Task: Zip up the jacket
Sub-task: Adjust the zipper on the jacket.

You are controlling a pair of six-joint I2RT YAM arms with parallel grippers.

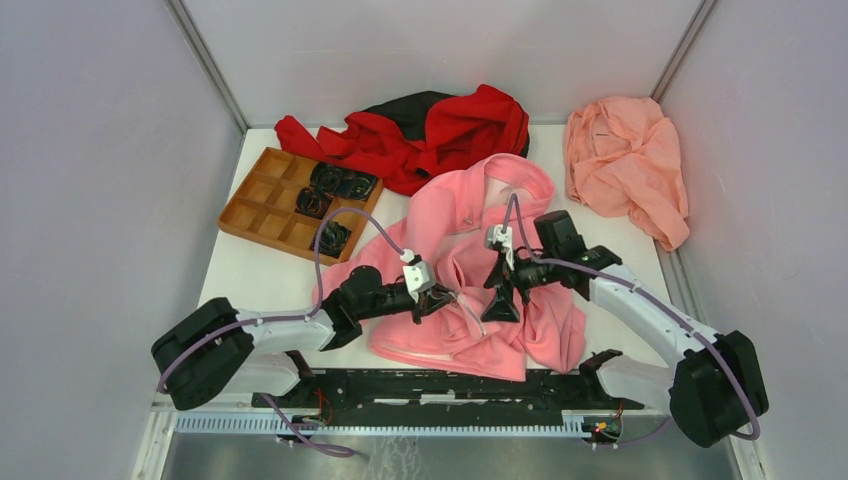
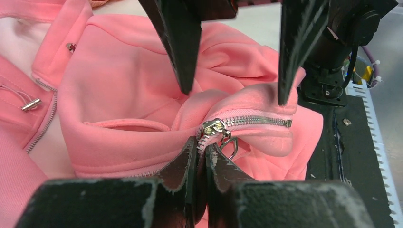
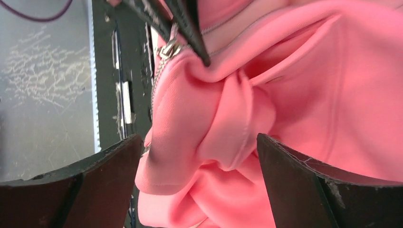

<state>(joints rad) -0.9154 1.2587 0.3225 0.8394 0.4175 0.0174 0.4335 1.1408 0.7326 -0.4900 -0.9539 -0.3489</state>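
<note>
The bright pink jacket [image 1: 470, 250] lies crumpled in the middle of the table, hood toward the back. My left gripper [image 2: 202, 142] is shut on the jacket's zipper edge, just below the metal slider [image 2: 212, 127] and beside its hanging pull [image 2: 229, 145]. A short run of closed zipper teeth [image 2: 259, 121] extends right from the slider. My right gripper [image 3: 198, 137] stands wide open over the bunched bottom hem, with fabric between its fingers but not clamped. From above, the left gripper [image 1: 440, 300] and the right gripper [image 1: 500, 305] sit close together at the jacket's near part.
A red-and-black garment [image 1: 430, 135] lies at the back centre, and a salmon-peach cloth [image 1: 625, 165] at the back right. A wooden compartment tray [image 1: 262, 190] with black items stands at the back left. A black rail [image 1: 440, 385] runs along the table's near edge.
</note>
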